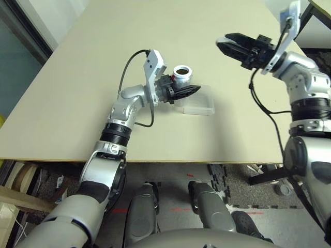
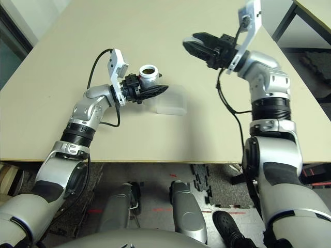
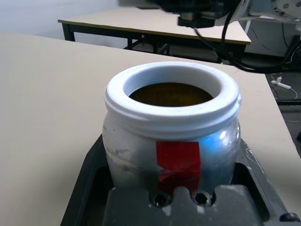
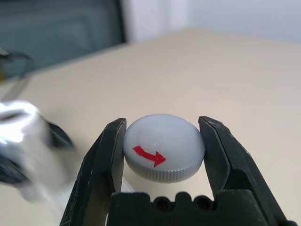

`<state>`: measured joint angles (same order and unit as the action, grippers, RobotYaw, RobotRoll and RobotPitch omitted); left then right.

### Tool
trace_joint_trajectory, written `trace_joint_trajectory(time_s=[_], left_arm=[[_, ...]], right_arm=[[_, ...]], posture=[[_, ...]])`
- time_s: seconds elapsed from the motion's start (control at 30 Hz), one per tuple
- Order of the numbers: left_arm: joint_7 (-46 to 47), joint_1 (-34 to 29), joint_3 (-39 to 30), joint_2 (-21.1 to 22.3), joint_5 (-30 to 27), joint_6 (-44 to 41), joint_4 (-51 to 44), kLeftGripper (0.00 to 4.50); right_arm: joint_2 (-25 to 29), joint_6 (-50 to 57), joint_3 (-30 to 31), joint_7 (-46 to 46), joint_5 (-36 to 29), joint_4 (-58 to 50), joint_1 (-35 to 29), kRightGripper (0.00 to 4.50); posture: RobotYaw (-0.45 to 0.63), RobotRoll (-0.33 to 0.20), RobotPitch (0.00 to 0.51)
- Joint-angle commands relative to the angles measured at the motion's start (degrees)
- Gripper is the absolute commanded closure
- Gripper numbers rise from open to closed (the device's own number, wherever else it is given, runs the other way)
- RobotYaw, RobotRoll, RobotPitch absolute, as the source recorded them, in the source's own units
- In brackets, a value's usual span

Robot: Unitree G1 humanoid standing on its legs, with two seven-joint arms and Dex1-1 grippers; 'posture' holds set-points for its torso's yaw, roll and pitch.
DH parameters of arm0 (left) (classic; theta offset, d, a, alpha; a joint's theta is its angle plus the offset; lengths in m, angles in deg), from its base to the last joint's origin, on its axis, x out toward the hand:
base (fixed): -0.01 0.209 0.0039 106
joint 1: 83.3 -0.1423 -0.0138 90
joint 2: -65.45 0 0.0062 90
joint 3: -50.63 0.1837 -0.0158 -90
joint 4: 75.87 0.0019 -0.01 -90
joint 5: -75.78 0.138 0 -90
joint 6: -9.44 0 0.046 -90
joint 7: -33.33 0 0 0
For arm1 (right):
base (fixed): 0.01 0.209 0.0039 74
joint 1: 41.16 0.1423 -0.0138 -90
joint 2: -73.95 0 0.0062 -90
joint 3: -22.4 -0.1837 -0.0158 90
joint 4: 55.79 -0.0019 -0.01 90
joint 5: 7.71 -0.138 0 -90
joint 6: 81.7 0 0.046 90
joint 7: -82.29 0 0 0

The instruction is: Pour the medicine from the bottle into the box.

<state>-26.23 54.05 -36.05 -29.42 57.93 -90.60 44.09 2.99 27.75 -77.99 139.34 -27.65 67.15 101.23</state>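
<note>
Bottle [image 1: 182, 76] first: small, rigid and probably light, its smooth silver wall likely slippery, so the low, two-sided hold by the left tool [image 1: 182, 92] suits it, mouth uncapped and upright just beside the clear box [image 1: 199, 101] on the bench [image 1: 77, 77]. Farther off, the right tool [image 1: 227, 45] is closed on the grey cap [image 4: 164, 147] (red arrow on top), plain in the right wrist view. The left wrist view looks into the mouth, brownish inside, perhaps the medicine, hard to tell
</note>
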Motion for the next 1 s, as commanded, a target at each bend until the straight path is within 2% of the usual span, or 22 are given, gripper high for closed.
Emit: trace_joint_trajectory(time_s=[0.03,0.3,0.6,0.77,0.8,1.0], left_arm=[[0.0,0.1,0.1,-0.2,0.3,0.7,0.4,1.86],[0.1,1.1,-0.1,-0.5,0.5,1.6,2.0,1.86],[0.1,1.7,-0.3,-0.2,0.6,2.5,3.3,1.86],[0.2,1.6,-0.4,0.1,0.7,2.7,3.2,1.86],[0.2,1.6,-0.5,0.1,0.7,2.7,3.2,1.86],[0.3,1.5,-0.4,0.3,0.7,2.7,3.1,1.86]], right_arm=[[3.4,0.0,1.2,-2.3,3.2,-3.1,-2.9,1.92],[7.5,1.3,4.1,-4.0,7.6,-5.1,-7.3,1.92],[6.2,0.8,4.5,-5.5,9.0,-2.4,-6.4,1.92],[5.6,0.8,4.3,-6.1,9.0,-1.6,-6.1,0.2],[5.6,0.8,4.3,-6.2,9.0,-1.5,-6.0,0.0],[5.5,0.7,4.1,-6.3,8.9,-1.5,-6.2,0.0]], posture=[[-0.25,0.0,0.157],[-0.25,0.0,0.156],[-0.24,0.0,0.151],[-0.24,0.0,0.15],[-0.24,0.0,0.149],[-0.24,0.0,0.147]])
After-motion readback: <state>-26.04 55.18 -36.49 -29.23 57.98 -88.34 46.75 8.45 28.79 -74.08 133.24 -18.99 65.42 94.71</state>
